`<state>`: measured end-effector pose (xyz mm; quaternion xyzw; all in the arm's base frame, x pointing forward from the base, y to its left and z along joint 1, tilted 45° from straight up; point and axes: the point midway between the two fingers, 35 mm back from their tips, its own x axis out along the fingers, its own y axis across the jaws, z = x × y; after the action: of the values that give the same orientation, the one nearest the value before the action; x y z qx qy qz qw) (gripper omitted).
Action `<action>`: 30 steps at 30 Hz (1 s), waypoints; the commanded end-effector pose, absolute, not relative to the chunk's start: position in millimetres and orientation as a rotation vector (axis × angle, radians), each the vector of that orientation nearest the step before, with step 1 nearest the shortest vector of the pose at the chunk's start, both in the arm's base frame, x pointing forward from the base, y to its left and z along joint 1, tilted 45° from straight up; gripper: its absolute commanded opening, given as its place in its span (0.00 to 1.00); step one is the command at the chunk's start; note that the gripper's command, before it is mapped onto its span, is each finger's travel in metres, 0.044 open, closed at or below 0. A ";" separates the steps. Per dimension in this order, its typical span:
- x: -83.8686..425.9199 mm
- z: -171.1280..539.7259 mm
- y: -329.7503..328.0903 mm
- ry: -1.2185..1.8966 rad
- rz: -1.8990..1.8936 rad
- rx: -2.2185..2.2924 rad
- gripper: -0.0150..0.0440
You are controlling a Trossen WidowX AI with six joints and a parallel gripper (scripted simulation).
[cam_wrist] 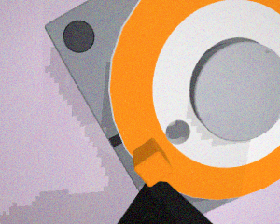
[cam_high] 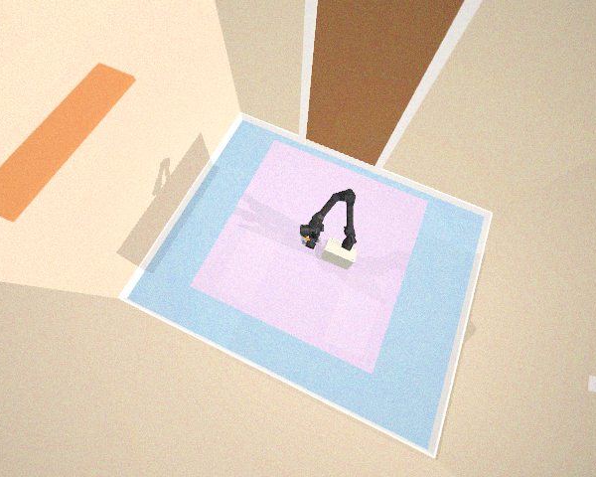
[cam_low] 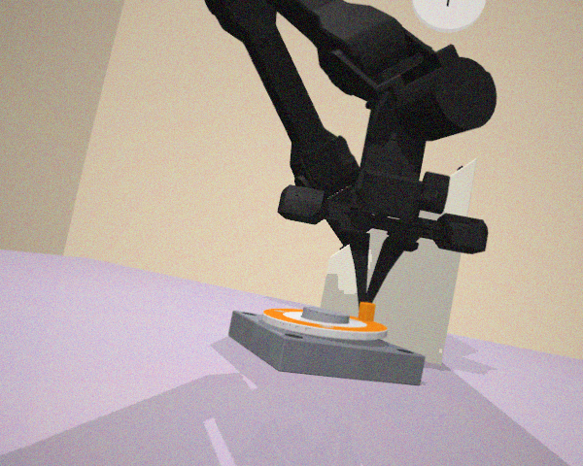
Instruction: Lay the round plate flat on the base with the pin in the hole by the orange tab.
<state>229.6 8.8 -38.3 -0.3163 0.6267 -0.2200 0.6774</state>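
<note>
The round plate (cam_high: 307, 238) (cam_low: 281, 315) (cam_wrist: 131, 89), orange with a white inner ring, sits around the grey post (cam_low: 325, 315) (cam_wrist: 243, 91) on the grey base (cam_low: 347, 361) (cam_wrist: 88, 70). In the exterior view it rides slightly above the base, with a shadowed gap under its right side. The orange tab (cam_low: 366, 313) (cam_wrist: 151, 166) stands up at the plate's edge. The hole (cam_wrist: 177, 132) beside it shows only grey; I cannot make out the pin. My gripper (cam_low: 365, 301) (cam_wrist: 155, 190) is shut and empty, its tips right at the tab; contact is unclear.
A cream block (cam_high: 339, 253) (cam_low: 412, 311) stands behind the base, beside the arm's foot. Dark round recesses (cam_wrist: 78, 36) sit at the base's corners. A small black mark (cam_wrist: 115, 140) shows at the base's edge near the tab.
</note>
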 end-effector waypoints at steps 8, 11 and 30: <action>235.4 -42.2 13.9 1.404 -0.496 -0.701 0.25; 235.9 -42.7 14.4 1.404 -0.496 -0.701 0.25; 228.6 -17.3 38.2 1.407 -0.491 -0.711 0.25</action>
<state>228.7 38.5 -16.9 -0.3135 0.6257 -0.2205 0.6794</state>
